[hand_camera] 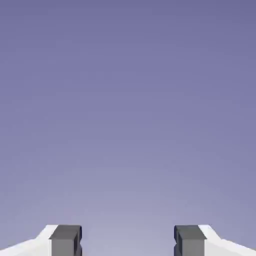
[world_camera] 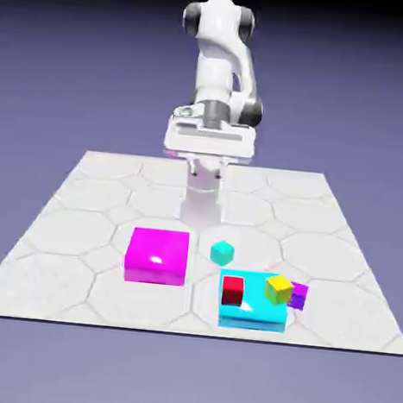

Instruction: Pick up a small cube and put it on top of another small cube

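The small cyan cube (world_camera: pixel 222 253) lies ahead of the gripper (world_camera: pixel 206 174), nearer than the red (world_camera: pixel 233 291), yellow (world_camera: pixel 279 290) and purple cubes (world_camera: pixel 298 296); which to lift is unsettled. Its fingers stand apart, holding nothing, presumably to admit a cube

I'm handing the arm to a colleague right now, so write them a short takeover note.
End effector: open, nothing between its fingertips, raised above the table.
Cubes: red and yellow at the flat cyan block; purple beside it; small cyan on the table.
Done: no small cube visibly stacked on another.
Left: pick one, place it on another.
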You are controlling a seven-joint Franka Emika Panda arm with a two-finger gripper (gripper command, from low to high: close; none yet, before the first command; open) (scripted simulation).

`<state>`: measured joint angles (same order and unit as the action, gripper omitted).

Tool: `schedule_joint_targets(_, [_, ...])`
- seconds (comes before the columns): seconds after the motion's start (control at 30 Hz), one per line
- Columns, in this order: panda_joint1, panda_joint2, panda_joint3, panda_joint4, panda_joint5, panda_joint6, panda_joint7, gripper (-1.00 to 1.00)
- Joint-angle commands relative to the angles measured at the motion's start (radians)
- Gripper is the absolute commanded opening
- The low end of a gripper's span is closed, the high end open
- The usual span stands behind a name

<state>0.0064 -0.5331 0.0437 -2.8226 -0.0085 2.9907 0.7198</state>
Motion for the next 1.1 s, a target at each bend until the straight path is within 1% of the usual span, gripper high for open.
schedule_joint_targets(0.0, [-0.005,0.031,0.036,-0.010,-0.007,-0.038,-0.018,0.00])
schedule_joint_targets(0.4, [-0.060,0.391,0.462,-0.133,-0.090,-0.490,-0.224,0.00])
schedule_joint_targets(0.43, [-0.060,0.391,0.462,-0.133,-0.090,-0.490,-0.224,0.00])
schedule_joint_targets(0.8, [0.053,0.704,0.185,-0.112,-0.551,-0.255,0.097,0.00])
schedule_joint_targets(0.83, [0.053,0.704,0.185,-0.112,-0.551,-0.255,0.097,-1.00])
schedule_joint_targets(0.87, [0.053,0.704,0.185,-0.112,-0.551,-0.255,0.097,-1.00])
schedule_joint_targets(1.07, [-0.011,0.527,0.342,-0.124,-0.291,-0.388,-0.085,-1.00])
